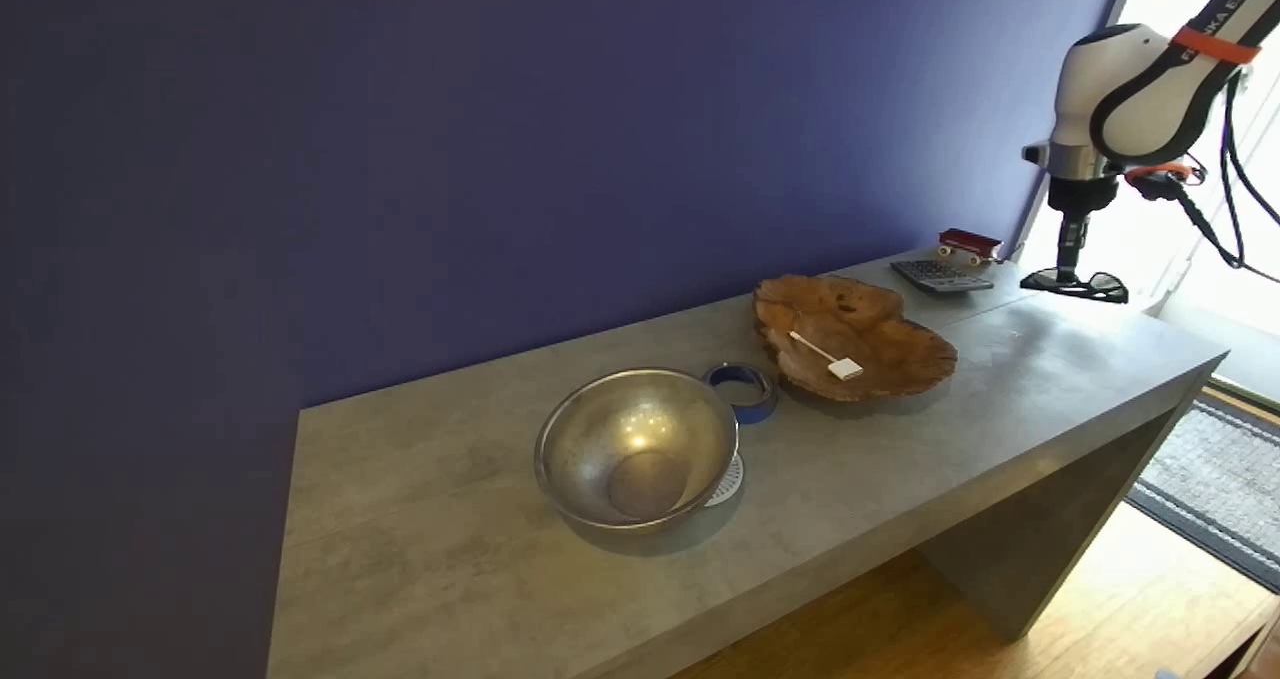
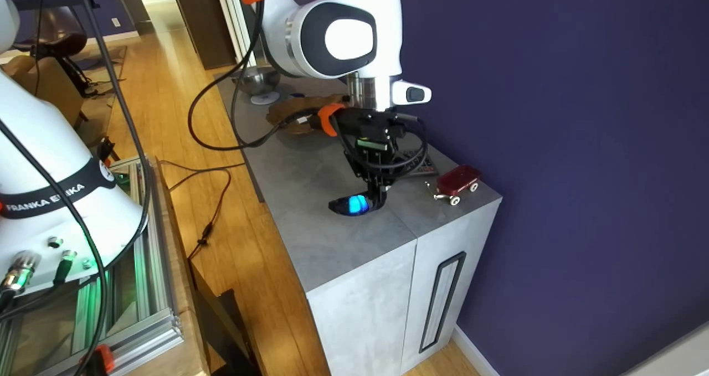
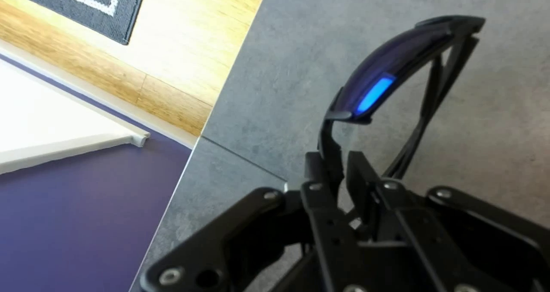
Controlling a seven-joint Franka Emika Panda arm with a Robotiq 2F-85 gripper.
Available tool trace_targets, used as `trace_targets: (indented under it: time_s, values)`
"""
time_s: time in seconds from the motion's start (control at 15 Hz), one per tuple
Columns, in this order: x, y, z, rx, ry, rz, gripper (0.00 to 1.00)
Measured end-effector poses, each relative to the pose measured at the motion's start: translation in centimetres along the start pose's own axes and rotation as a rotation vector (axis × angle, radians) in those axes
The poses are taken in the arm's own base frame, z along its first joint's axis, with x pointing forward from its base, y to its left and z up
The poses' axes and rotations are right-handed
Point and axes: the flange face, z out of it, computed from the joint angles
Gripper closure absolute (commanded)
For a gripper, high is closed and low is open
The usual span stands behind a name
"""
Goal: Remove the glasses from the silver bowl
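Note:
The silver bowl stands on the grey table and shows nothing inside it. It is also small at the back of an exterior view. The dark glasses hang from my gripper at the opposite end of the table, well away from the bowl. They look held above the tabletop; the exact height is hard to tell. In the wrist view my gripper has its fingers close around the middle of the glasses. A lens reflects bright blue. Part of the frame is hidden between the fingers.
A brown wooden dish holding a small white item lies between bowl and gripper. A blue tape roll touches the bowl's side. A calculator and red toy wagon sit near the wall. The table edge is close.

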Motion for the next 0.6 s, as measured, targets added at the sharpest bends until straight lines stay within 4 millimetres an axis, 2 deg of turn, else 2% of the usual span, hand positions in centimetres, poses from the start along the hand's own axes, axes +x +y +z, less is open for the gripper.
trace_targets:
  time_s: [0.2,0.4,0.47,0.53,0.6]
  values:
    - [0.1,-0.4,0.4,0.008,-0.005,0.005,0.26]
    - [0.1,0.3,-0.4,0.021,0.018,0.040,0.05]
    - [0.0,0.9,-1.2,0.037,0.041,0.065,0.01]
    - [-0.1,1.5,-2.1,0.062,0.073,0.091,0.16]
    - [-0.4,2.1,-3.2,0.097,0.108,0.112,0.10]
